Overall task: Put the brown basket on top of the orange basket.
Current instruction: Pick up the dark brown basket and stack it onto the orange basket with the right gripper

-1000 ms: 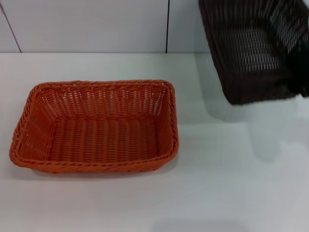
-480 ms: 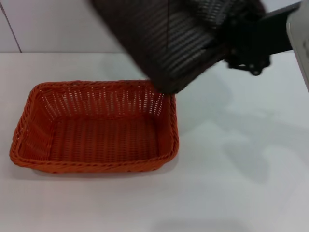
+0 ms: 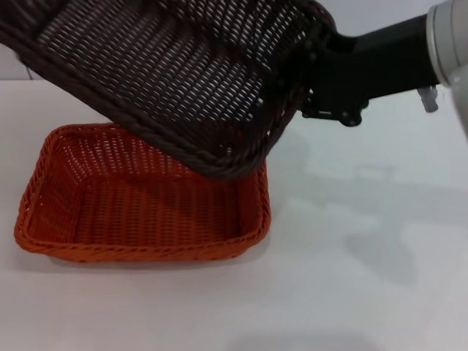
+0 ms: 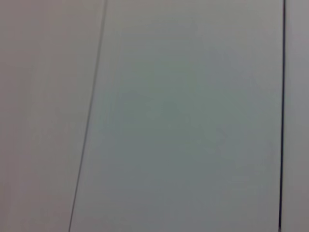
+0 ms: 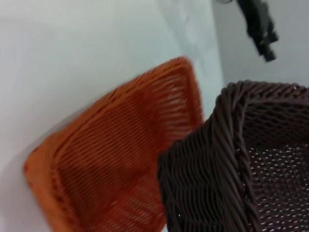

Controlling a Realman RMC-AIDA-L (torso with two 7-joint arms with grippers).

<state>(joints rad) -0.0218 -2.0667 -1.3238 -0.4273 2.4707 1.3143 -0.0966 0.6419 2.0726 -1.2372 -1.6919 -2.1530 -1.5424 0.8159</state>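
Right now your right gripper [image 3: 316,69] holds the brown basket [image 3: 175,80] by its right end, tilted above the orange basket [image 3: 146,219] on the tabletop [image 3: 365,278] (fingers pinching the rim). Left gripper is visible in the right wrist view.

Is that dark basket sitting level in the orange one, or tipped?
Tipped: the brown basket hangs tilted above the orange basket, held at one end by the right hand.
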